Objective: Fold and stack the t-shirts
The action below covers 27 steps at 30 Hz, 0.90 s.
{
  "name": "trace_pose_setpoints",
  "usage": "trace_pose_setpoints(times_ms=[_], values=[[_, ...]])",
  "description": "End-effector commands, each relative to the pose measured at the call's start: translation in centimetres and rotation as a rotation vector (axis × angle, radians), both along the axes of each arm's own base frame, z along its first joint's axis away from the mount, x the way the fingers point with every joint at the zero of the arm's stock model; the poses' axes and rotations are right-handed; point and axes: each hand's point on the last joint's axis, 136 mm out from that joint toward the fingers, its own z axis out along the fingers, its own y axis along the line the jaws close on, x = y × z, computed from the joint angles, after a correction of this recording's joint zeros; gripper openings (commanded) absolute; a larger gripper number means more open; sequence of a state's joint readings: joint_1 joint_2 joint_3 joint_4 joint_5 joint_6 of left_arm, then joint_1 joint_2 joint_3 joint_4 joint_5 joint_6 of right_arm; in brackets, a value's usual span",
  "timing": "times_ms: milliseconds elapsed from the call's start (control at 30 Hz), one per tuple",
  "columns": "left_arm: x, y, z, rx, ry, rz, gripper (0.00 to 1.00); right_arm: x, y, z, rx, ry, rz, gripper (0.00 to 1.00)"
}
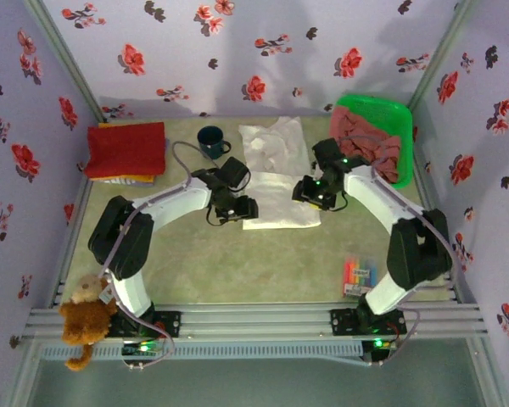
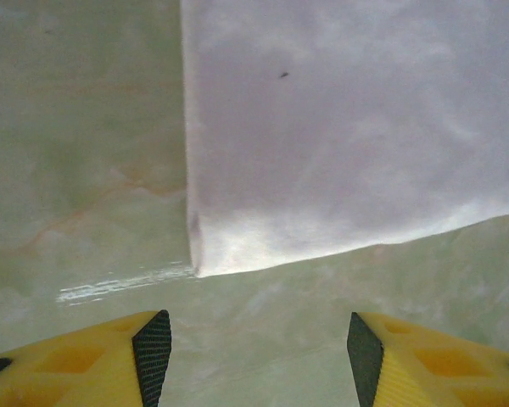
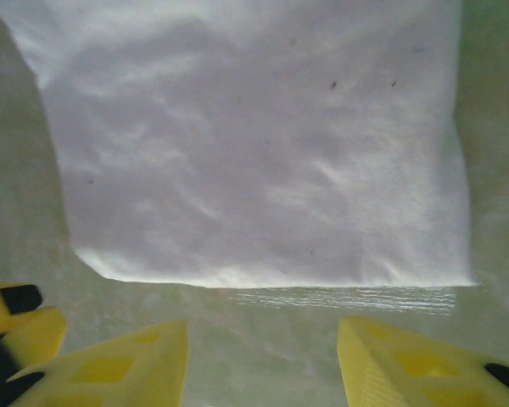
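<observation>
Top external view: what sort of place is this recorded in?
Likely a staged robot test booth, not a home: floral-papered panels box in the table, robot arms are bolted to a rail, and folded t-shirts, a green basket and a teddy bear look like props.

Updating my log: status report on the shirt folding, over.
Left gripper open, right gripper open, both empty. White t-shirt folded flat between them. Blue mug farther back, apart from it.
</observation>
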<state>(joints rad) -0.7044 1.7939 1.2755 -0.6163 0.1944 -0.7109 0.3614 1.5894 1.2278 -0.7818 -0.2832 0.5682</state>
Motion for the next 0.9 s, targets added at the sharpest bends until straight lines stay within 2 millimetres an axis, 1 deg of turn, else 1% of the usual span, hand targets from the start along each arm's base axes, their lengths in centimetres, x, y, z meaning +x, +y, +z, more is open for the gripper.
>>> trace_pose_setpoints(times_ms=[0, 133, 233, 400, 467, 633, 767, 867], values=[[-1.2, 1.0, -1.6, 0.04, 0.046, -0.016, 0.61, -2.0, -2.5, -1.2, -0.055, 0.045, -0.026, 0.52], [-1.2, 1.0, -2.0, 0.032, 0.048, -0.007, 0.61, -3.4, -4.6, -2.0, -0.06, 0.057, -0.07, 0.52], [-1.3, 1.0, -2.4, 0.035, 0.056, -0.006, 0.61, -4.0, -5.9, -2.6, -0.063, 0.071, -0.094, 0.53], [-1.6, 1.1, -3.3, 0.021, 0.069, 0.006, 0.6, -4.4, -7.5, -3.2, -0.069, 0.077, -0.136, 0.53], [-1.9, 1.0, -3.6, 0.001, 0.074, 0.015, 0.6, -4.3, -7.7, -3.2, -0.062, 0.077, -0.149, 0.53], [-1.9, 1.0, -3.7, -0.024, 0.067, 0.035, 0.59, -4.4, -8.0, -3.1, -0.055, 0.059, -0.172, 0.53], [-2.0, 1.0, -3.8, -0.023, 0.068, 0.033, 0.59, -4.5, -8.1, -3.9, -0.037, 0.08, -0.187, 0.53], [-1.9, 0.9, -4.1, -0.034, 0.069, 0.039, 0.59, -4.5, -7.8, -4.3, -0.017, 0.093, -0.188, 0.53]])
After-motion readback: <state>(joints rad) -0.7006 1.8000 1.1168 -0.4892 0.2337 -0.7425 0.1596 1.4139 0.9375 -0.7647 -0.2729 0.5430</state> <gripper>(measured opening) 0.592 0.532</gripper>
